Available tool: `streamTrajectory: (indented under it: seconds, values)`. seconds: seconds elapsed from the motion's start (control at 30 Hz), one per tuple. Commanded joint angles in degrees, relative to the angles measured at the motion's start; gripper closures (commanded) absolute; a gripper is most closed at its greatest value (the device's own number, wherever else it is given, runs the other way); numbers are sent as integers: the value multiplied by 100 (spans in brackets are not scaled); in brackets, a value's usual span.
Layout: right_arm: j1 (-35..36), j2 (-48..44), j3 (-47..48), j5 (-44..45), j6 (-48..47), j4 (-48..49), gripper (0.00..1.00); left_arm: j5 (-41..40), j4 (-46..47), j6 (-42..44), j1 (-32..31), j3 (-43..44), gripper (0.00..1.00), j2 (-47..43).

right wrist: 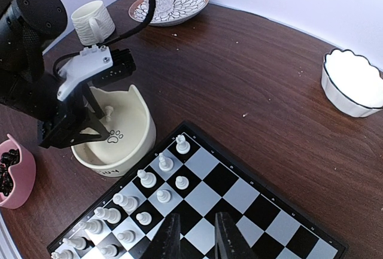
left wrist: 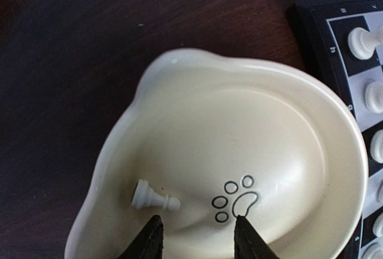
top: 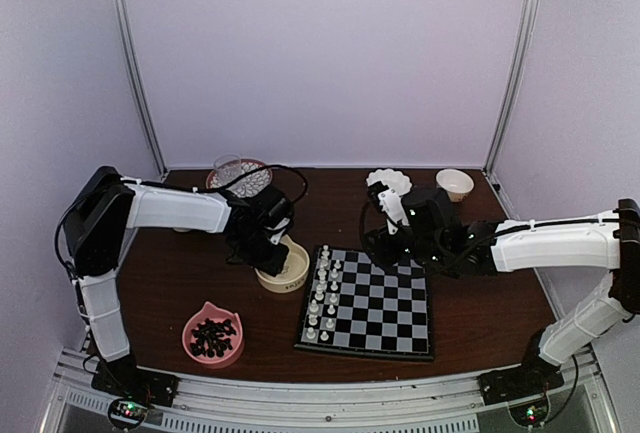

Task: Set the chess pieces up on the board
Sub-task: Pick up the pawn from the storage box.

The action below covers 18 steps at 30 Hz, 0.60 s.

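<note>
While most of the chess pieces (top: 322,298) stand upright on the board (top: 400,325), one white pawn (left wrist: 154,197) lies on its side inside the cream bowl (left wrist: 335,109). The bowl sits on the worktop (top: 190,273) just beside the board's left edge. In the left wrist view the pawn's long axis runs almost level, dipping slightly at the head end. Its wide round base is to the left, and its small head points right, toward the paw print (left wrist: 234,202) drawn on the bowl floor and toward the board side. It rests low on the bowl's inner slope, apart from the print.

The left hand (left wrist: 198,223) hangs over this bowl with its two dark fingers parted and nothing between them. The pawn lies just beyond the left fingertip, outside the gap and untouched.

On the board, the standing pieces fill squares in the two columns along its left edge, each on its round base with its long axis vertical. The squares to the right are bare checks.

The right hand (right wrist: 197,220) is poised above the board's middle squares, right of the standing rows. Only a narrow slit shows between its fingers, and it grips nothing.

Near the left front of the worktop, a pink bowl (top: 190,325) holds a heap of dark pieces (top: 213,337).
</note>
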Motion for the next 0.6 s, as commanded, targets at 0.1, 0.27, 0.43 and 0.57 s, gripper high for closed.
streamTrajectory:
  seconds: [0.1,0.27,0.43,0.57]
  values:
    - [8,25,129,18,-38,24,77,-426,319,-1095,-109,106,56,169]
    - [10,25,131,13,-38,13,77,-1173,70,-1912,-170,231,56,353]
    - [8,57,147,-14,-29,22,77,-1531,128,-2192,-205,213,55,392]
    - [8,70,156,-48,-18,22,77,-1546,237,-2095,-205,284,55,513]
